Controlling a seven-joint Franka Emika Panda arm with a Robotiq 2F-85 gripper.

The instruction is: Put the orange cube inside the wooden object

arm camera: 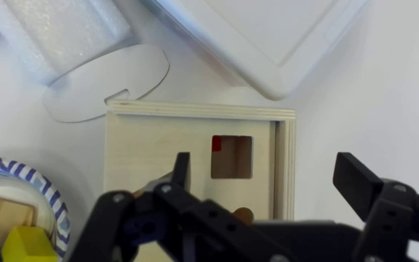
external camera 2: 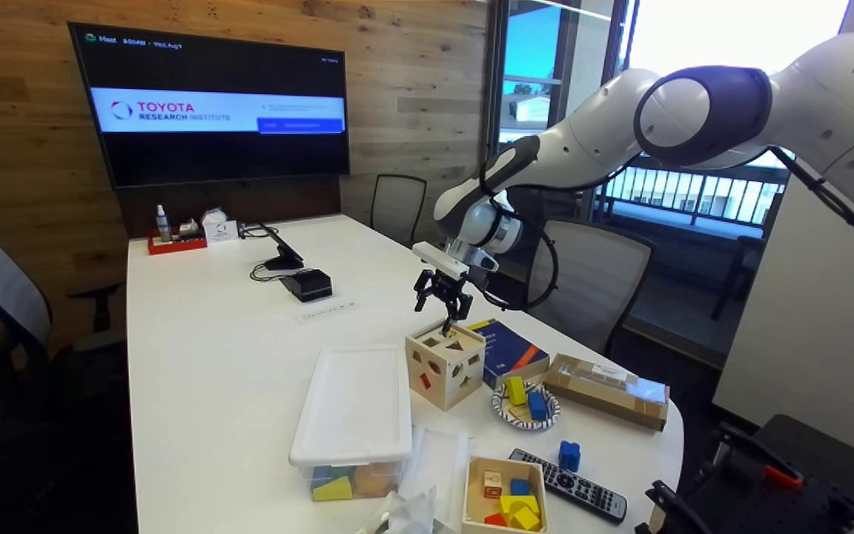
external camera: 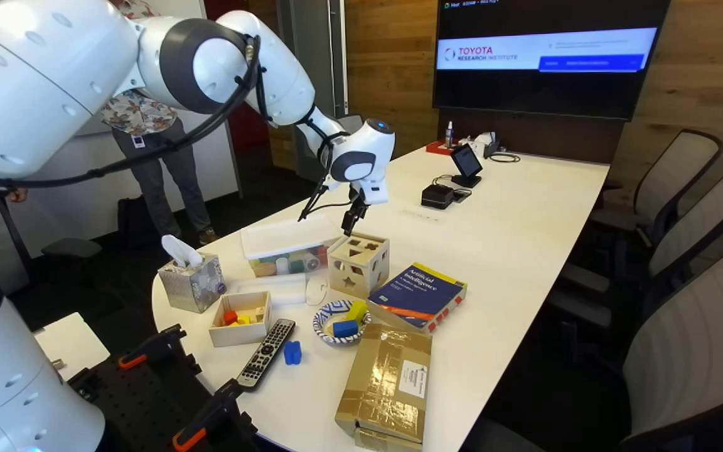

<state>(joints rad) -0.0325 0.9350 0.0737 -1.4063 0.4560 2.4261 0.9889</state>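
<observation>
The tool (arm camera: pixel 264 169) is being held above the wooden box (external camera: pixel 359 267), its two fingers being spread wide apart. In the wrist view, the left finger (arm camera: pixel 183 169) is being shown over the box's top, while the right finger (arm camera: pixel 356 185) is standing past the box's right edge, over the white surface (external camera: pixel 506 220). Whether the box is being touched cannot be told.

Inside the box, an orange-red piece (arm camera: pixel 216 143) is being revealed through the square hole (arm camera: pixel 235 163) in the top; it is lying lower than the tool, between the fingers in that view, closer to the left one. Orange-red is also being glimpsed through a side hole (external camera 2: pixel 425 381) in an exterior view. An orange-red block (external camera: pixel 230 318) is lying in the shallow wooden tray (external camera: pixel 239 335), left of and nearer than the box in an exterior view, well apart from the tool. Which of these two is being asked for by the task cannot be told.

Of the piece only a small part is being exposed, so its direction and long axis cannot be made out; the block is appearing too small for an axis to be read. The box is standing upright, its star-cut face (external camera: pixel 360 276) being turned to the near side in an exterior view. There, the lidded tub (external camera: pixel 286 237) is lying just beside it on the left, the blue book (external camera: pixel 421 292) on the right.
</observation>
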